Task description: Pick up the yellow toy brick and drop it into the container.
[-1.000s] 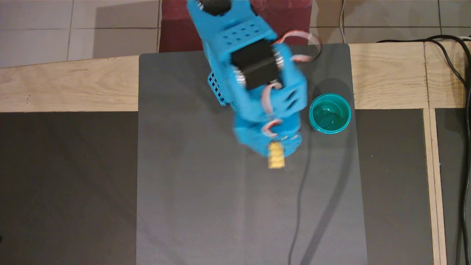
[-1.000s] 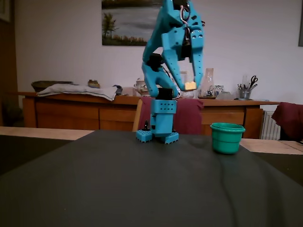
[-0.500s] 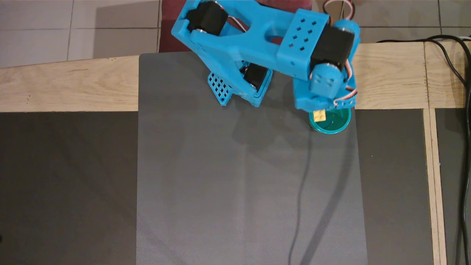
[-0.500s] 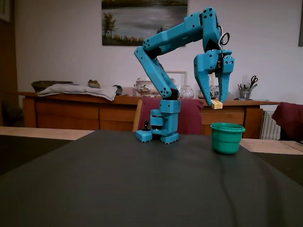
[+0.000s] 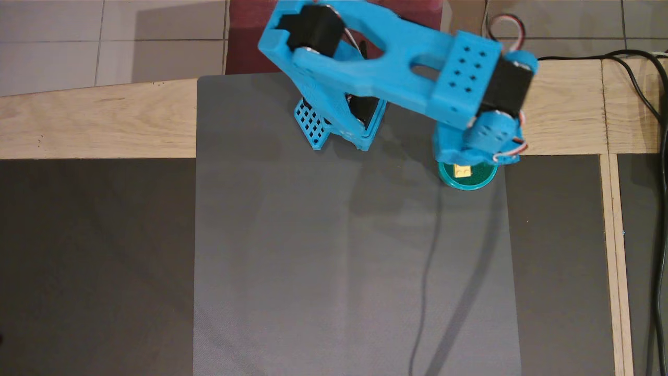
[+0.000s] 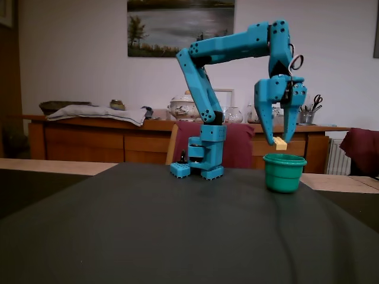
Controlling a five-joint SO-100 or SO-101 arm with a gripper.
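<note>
The yellow toy brick [image 6: 280, 143] hangs at the tips of my blue gripper [image 6: 280, 141], a little above the rim of the teal-green cup, the container [image 6: 284, 173]. The two fingers point down and stand about one brick width apart, one on each side of the brick. In the overhead view the brick [image 5: 462, 171] shows studs up over the container's opening [image 5: 482, 175], and my wrist [image 5: 477, 141] covers the fingers and the container's far rim.
The arm's base [image 5: 339, 125] stands at the far edge of a grey mat [image 5: 339, 261]. The container sits near the mat's right edge. Black cables [image 5: 647, 104] run along the wooden table at the right. A red chair [image 6: 237, 145] stands behind the base.
</note>
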